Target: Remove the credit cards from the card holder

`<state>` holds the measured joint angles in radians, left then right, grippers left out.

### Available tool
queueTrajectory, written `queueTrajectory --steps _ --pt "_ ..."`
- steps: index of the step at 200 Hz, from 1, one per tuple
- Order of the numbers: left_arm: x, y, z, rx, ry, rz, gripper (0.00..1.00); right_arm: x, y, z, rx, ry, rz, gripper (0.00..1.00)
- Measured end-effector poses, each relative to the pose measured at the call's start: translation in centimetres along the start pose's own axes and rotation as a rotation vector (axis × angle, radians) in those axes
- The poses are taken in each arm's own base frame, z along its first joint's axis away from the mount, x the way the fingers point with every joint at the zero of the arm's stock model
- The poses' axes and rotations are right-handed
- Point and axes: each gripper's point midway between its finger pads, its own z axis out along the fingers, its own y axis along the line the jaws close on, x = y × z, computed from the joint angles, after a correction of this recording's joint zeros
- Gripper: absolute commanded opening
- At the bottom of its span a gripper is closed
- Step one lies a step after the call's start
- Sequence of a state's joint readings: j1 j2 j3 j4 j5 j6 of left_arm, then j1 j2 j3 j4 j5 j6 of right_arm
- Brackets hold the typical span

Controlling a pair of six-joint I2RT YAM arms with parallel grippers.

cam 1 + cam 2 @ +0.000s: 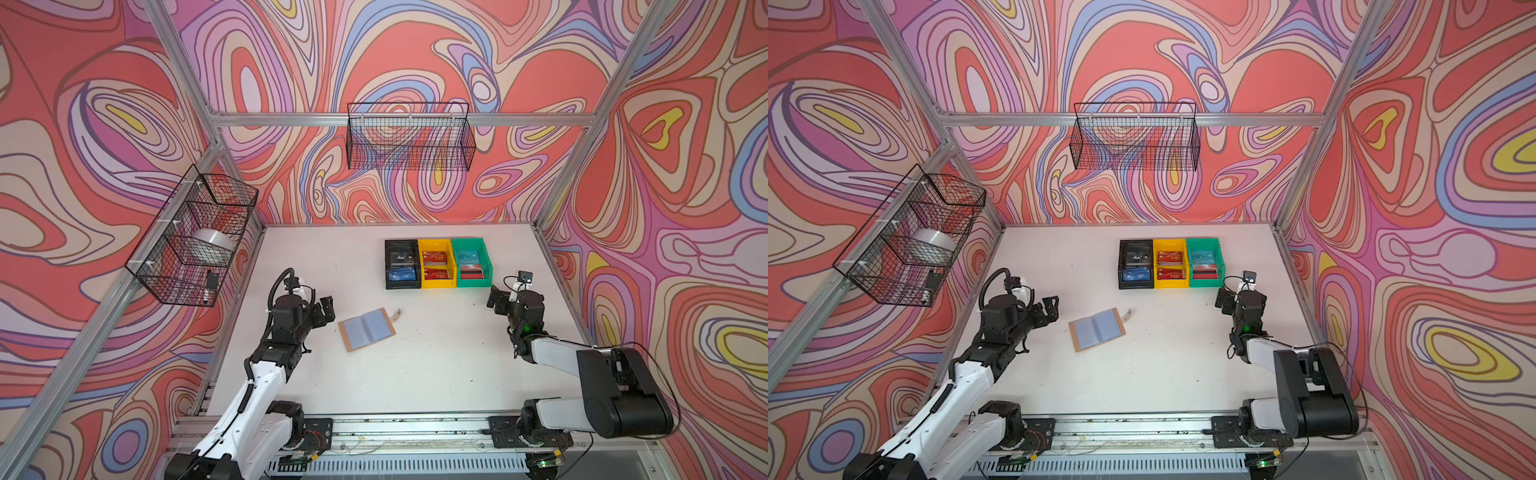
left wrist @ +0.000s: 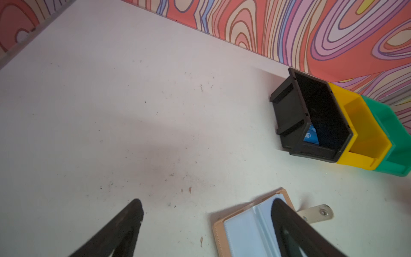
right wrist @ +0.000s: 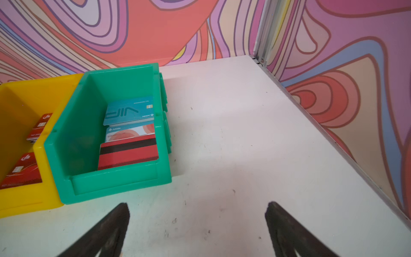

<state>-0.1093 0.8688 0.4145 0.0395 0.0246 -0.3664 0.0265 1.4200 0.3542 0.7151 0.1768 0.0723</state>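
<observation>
left wrist view gives you the clearest read. the left gripper (image 2: 206, 203) has its jaws spread wide, with only bare table (image 2: 111, 111) and part of the card holder in view between them, so it holds nothing. the card holder (image 2: 246, 231) lies open and flat on the table, cover down and bluish sleeves up, and one finger crosses in front of it in this view.

in both top views the holder sits near the middle of the table. it is just to the right of the left gripper and well apart from the right gripper (image 1: 496, 299), so your left arm is much the nearer. the right gripper is also wide open and empty, hovering just in front of the green bin (image 3: 66, 138).

the opened holder's long axis runs across the table from left to right, with its right end turned a little toward the back wall. the spine crosses that axis. the strap tab (image 1: 397, 314) sticks out from the far right corner, pointing toward the right arm's side.

no card shows in the upturned sleeves, and you cannot tell whether any pages beneath hold one. the pale credit card with red circles (image 3: 131, 132) lies in the green bin. if you need to check another page, your reach is a short one rightward with the left arm.
</observation>
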Motion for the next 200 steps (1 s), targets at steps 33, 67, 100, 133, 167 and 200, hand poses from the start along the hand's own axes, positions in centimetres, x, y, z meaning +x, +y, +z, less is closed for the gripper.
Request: queueTrajectory --steps 33,67,100,133,167,200 --pt "-0.3 1.5 0.2 -0.060 -0.096 0.062 1.00 -0.3 1.3 1.5 -0.063 -0.070 -0.027 0.98" --pt "-1.5 2.5 1.0 -0.108 -0.217 0.151 1.00 2.0 1.8 2.7 -0.092 -0.051 -0.049 0.98" --pt "0.4 3.8 3.7 -0.156 -0.193 0.268 1.00 0.8 2.5 2.7 -0.129 -0.099 -0.060 0.99" --pt "1.5 5.0 6.3 -0.167 -0.166 0.308 1.00 0.5 2.7 2.7 -0.139 -0.108 -0.066 0.98" --pt "3.4 5.3 8.3 -0.132 -0.106 0.323 1.00 0.2 2.8 2.9 -0.140 -0.111 -0.066 0.98" --pt "0.3 4.1 9.3 -0.087 -0.152 0.325 1.00 -0.6 3.0 3.9 -0.134 -0.100 -0.065 0.98"
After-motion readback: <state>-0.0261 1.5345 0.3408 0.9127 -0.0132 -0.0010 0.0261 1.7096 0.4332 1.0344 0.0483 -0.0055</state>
